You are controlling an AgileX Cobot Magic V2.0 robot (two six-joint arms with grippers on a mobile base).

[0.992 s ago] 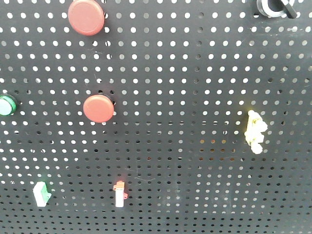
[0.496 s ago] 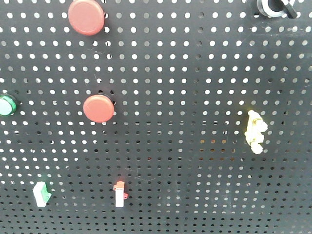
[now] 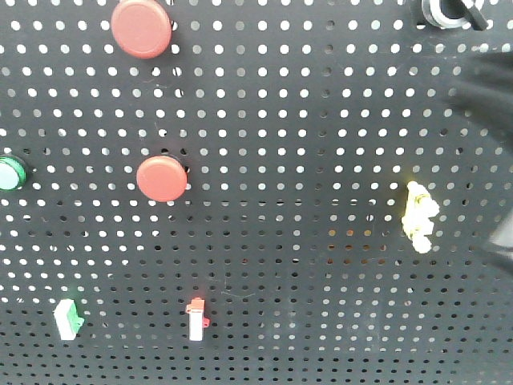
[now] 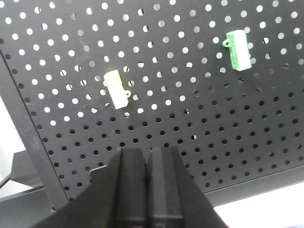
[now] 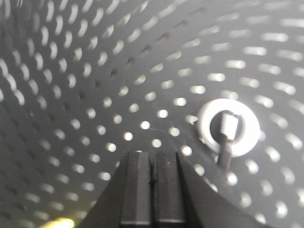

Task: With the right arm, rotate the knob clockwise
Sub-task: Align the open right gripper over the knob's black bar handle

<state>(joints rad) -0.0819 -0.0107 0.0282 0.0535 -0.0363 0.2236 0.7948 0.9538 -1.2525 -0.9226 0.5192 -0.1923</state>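
Knob (image 5: 228,127) work looks fiddly from my seat. It shows right of centre in the right wrist view: a pale collar (image 5: 205,124) flush on the pegboard (image 5: 95,71), a small raised tab (image 5: 230,125) in its middle, and a dark stem running down from it. In the front view the knob (image 3: 447,10) is cropped at the upper right corner.

The right gripper (image 5: 153,159) sits low in its frame, down and left of the knob and clear of it, fingers pressed together on nothing. The left gripper (image 4: 148,154) is likewise clenched and empty, at the bottom of its own view.

I judge the knob rigid and bolted through the board, so it will only spin on its axis, probably with a stiff click. The collar looks smooth and shallow and would likely slip. I would part the fingers and pinch the tab across its flat sides, squarely, since it is small and an off-centre grip could skid off.
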